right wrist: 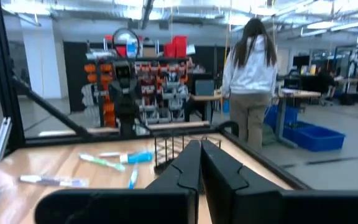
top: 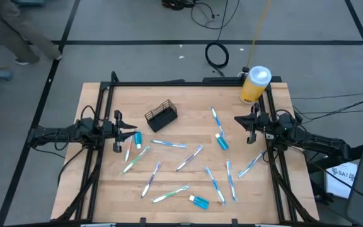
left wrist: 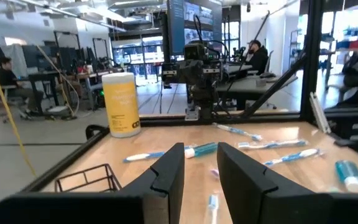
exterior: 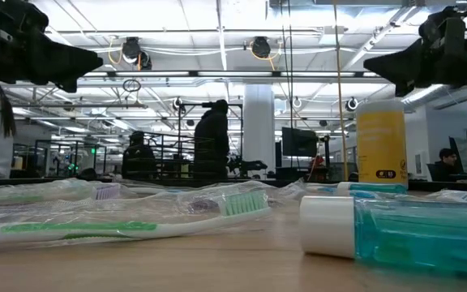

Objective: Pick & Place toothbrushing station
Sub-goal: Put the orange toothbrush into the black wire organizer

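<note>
— Left gripper (top: 120, 132)?
— Hovered over the table's (top: 181, 198) left edge, fingers (left wrist: 169, 171) parted with a gap between. Held nothing.

— Right gripper (top: 252, 124)?
— Hung over the right edge, near the yellow bottle (top: 254, 84). Fingers (right wrist: 188, 168) pressed together, empty.

— Black wire-mesh caddy (top: 161, 115)?
— Sat on the wood toward the far side, between the 2 arms, nearer the left. Touched by neither.

— Anything else?
— Toothbrushes (top: 169, 144) and small blue tubes (top: 200, 202) lay scattered nearer the front.

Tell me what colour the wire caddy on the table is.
Black. The wire-mesh caddy shows best in the high view, standing on the wooden table.
</note>
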Controlling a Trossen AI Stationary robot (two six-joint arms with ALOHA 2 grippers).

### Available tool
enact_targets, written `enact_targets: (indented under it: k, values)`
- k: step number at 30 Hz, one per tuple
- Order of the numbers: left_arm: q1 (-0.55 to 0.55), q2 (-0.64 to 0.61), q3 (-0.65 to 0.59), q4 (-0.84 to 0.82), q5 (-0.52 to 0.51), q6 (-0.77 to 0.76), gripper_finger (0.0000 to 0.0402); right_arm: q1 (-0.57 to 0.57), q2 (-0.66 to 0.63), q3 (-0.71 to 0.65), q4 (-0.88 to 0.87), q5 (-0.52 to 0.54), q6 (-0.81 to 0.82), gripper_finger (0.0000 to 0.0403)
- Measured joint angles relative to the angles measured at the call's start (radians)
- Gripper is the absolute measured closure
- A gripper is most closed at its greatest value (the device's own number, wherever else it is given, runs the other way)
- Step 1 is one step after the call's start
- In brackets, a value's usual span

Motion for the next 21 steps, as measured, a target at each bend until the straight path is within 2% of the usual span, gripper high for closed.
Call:
enact_targets:
  k: [3, 7, 10, 12, 14, 17, 21]
  values:
    - [0.000, 0.000, 0.000, 0.030, 0.000, -0.073, 0.0300, 0.000, 0.000, 0.000, 0.047, 0.010, -0.009, 0.0394]
    - [0.000, 0.000, 0.004, 0.087, -0.007, -0.246, 0.0300, -0.001, 0.000, 0.000, 0.140, 0.047, -0.006, 0.0395]
    - [0.000, 0.000, 0.029, 0.166, -0.029, -0.244, 0.0300, 0.000, 0.000, 0.000, 0.177, 0.050, 0.031, 0.0394]
    - [0.000, 0.000, 0.066, 0.164, -0.035, -0.217, 0.0300, 0.000, 0.000, 0.000, 0.179, 0.052, 0.050, 0.0394]
    - [0.000, 0.008, 0.129, 0.100, -0.035, -0.216, 0.0300, 0.000, 0.000, 0.000, 0.175, 0.054, 0.048, 0.0394]
    - [0.000, 0.054, 0.245, -0.088, -0.037, -0.215, 0.0300, 0.000, 0.000, 0.000, 0.174, 0.056, 0.046, 0.0394]
    - [0.000, 0.187, 0.411, -0.307, -0.107, -0.254, 0.0300, 0.000, 0.000, 0.000, 0.172, 0.056, 0.046, 0.0394]
